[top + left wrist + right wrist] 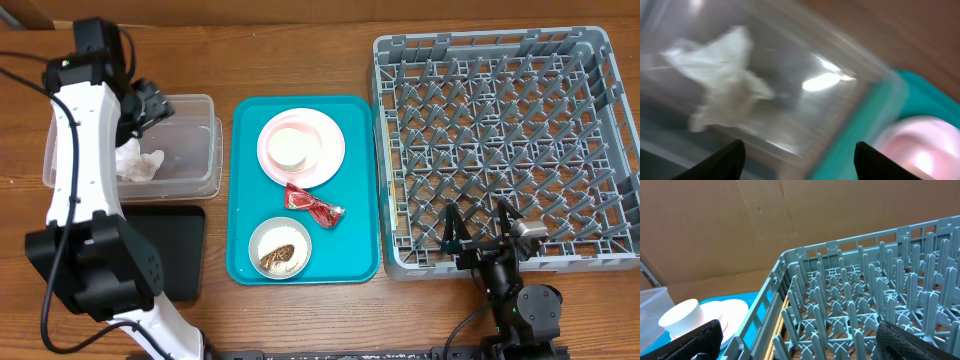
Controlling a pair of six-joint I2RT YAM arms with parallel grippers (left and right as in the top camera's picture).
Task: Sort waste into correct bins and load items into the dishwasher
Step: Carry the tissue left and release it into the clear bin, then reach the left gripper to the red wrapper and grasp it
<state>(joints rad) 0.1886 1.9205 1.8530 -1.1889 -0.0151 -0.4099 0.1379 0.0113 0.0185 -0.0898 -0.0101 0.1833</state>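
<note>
- White and papery, the crumpled napkin (138,160) lies inside the clear tub (212,150), near the middle of its length. It is an irregular lump of pointed folds with no plain long axis.
- The tub is a see-through rectangular plastic box with rounded corners; its long side runs left to right in the overhead view, its near end just beside the teal tray's edge.
- The left gripper (155,103) hangs over the tub's back rim. In the blurred left wrist view its two dark fingers stand well apart with nothing between them.
- A flat black tray (185,250) lies in front of the tub, partly hidden by the left arm.
- On the teal tray, the large pale pink plate (327,150) is round and smooth, with the small white cup (290,147) standing on it. Whether a smaller dish sits under the cup I cannot tell.
- The crinkled red wrapper (315,206) lies between plate and bowl, its long axis slanting from the plate down toward the tray's right edge.
- The pale grey round bowl (258,240) sits at the tray's front and holds brownish food scraps (278,258).
- The grey plastic dish rack (382,150), square with lattice walls and rows of upright pegs, stands just beside the teal tray's right side; no dishes show among the pegs.
- The right gripper (480,222) hovers at the rack's front wall, fingers spread wide and holding nothing.
</note>
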